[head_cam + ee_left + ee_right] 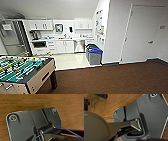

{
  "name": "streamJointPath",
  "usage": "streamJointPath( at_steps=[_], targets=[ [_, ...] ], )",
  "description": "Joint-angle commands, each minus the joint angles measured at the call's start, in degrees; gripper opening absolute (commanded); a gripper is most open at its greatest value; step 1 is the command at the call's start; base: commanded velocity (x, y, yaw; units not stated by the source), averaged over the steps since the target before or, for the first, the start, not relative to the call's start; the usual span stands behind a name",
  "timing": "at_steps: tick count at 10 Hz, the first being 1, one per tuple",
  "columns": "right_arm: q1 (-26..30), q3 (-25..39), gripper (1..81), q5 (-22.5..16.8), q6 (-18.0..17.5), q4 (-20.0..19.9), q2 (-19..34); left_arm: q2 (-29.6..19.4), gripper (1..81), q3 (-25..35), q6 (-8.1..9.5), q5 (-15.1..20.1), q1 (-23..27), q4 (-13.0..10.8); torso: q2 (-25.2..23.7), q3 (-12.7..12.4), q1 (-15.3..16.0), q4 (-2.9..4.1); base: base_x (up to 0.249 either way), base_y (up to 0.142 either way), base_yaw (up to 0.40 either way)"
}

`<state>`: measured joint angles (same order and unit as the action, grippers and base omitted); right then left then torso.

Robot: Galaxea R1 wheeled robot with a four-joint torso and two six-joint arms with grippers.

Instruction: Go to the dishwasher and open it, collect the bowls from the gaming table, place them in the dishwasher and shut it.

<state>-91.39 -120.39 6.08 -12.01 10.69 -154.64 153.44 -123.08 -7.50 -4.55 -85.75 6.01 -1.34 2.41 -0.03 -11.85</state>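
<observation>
The dishwasher (79, 46), with its stainless-steel front shut, sits under the white counter in the kitchen nook at the far end of the room. It is well ahead of me, beyond brown carpet and a strip of pale tile floor. The bowls are out of view. Both wrist views look down on my own dark plate (25, 126) (154, 112) over wood-grain brown flooring.
A green table-football table (23, 71) stands close at the lower left. Grey bins with blue and green lids (94, 54) stand by the wall corner right of the tile. A white door (142, 35) is on the right. A steel fridge (11, 40) is at the far left.
</observation>
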Motion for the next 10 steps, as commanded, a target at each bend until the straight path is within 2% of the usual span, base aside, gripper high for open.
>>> streamJointPath(
  at_steps=[1, 10],
  targets=[
    [2.75, 1.05, 81.1, -2.48, 0.14, 0.12, 0.44, -1.12, 81.1, 1.08, -0.33, 2.96, 3.61, -0.74, 0.0, 0.0, 0.03, 0.0, 0.103, 0.0, 0.0],
    [3.27, -2.29, 81.1, -2.39, 0.23, 0.12, -1.05, -0.94, 81.1, 1.08, -0.24, 3.67, 3.43, -0.74, 0.05, 0.02, 0.08, 0.0, 0.127, 0.0, 0.0]
  ],
)
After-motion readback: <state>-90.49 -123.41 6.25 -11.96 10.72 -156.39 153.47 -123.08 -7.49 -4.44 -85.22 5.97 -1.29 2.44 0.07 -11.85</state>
